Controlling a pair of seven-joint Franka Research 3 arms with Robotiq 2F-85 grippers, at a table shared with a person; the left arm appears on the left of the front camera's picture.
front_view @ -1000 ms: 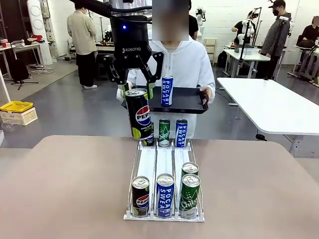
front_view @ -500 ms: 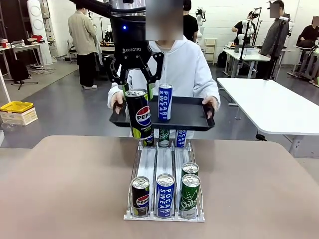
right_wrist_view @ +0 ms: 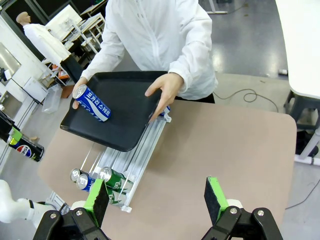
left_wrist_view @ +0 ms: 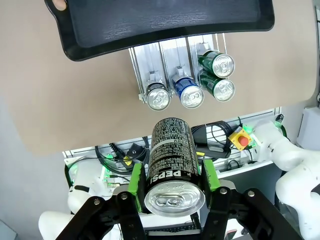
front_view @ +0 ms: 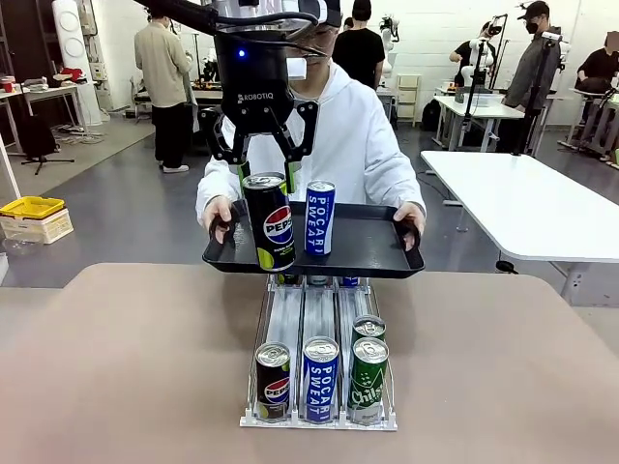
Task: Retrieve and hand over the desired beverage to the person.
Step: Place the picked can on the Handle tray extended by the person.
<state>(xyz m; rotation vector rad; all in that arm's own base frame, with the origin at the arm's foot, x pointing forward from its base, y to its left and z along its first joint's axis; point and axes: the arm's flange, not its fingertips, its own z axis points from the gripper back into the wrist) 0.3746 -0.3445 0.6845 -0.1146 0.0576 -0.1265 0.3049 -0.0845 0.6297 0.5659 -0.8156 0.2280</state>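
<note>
My left gripper (front_view: 268, 186) is shut on a black Pepsi can (front_view: 270, 220), held upright in the air in front of the person (front_view: 353, 126) in the white hooded jacket. With both hands the person holds out a black tray (front_view: 372, 253) carrying an upright blue Pocari Sweat can (front_view: 319, 217). In the left wrist view the Pepsi can (left_wrist_view: 172, 160) sits between the green pads (left_wrist_view: 135, 177), and the tray (left_wrist_view: 165, 20) lies farther off, apart from the can. My right gripper (right_wrist_view: 156, 200) is open with nothing in it, high above the table.
A clear rack (front_view: 287, 309) on the brown table (front_view: 126, 367) holds Pepsi, Pocari Sweat and green Chilsung cans at its near end; its far end lies under the tray. A white table (front_view: 522, 203) stands at the right. Other people stand in the background.
The person has brought the tray lower and nearer, over the rack's far end. My left gripper has kept its place with the Pepsi can.
</note>
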